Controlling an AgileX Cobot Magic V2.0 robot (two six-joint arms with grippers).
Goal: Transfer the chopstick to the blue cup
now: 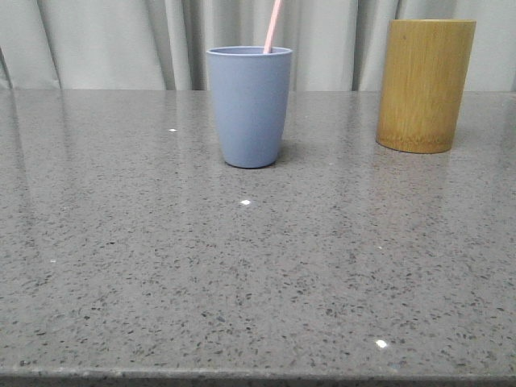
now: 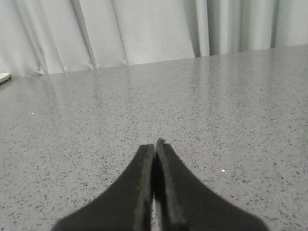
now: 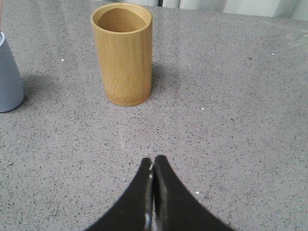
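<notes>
The blue cup [image 1: 249, 105] stands upright at the table's far middle, and a pale pink chopstick [image 1: 272, 26] leans out of its mouth toward the right. The cup's side also shows at the frame edge in the right wrist view [image 3: 8, 77]. My left gripper [image 2: 155, 144] is shut over bare table with nothing between its fingers. My right gripper [image 3: 153, 160] is also shut and empty, some way in front of the bamboo holder. Neither gripper appears in the front view.
A taller yellow-brown bamboo holder [image 1: 425, 85] stands at the far right, and from the right wrist [image 3: 122, 53] its inside looks empty. Pale curtains hang behind the speckled grey table [image 1: 242, 274], whose front edge runs along the bottom of the front view.
</notes>
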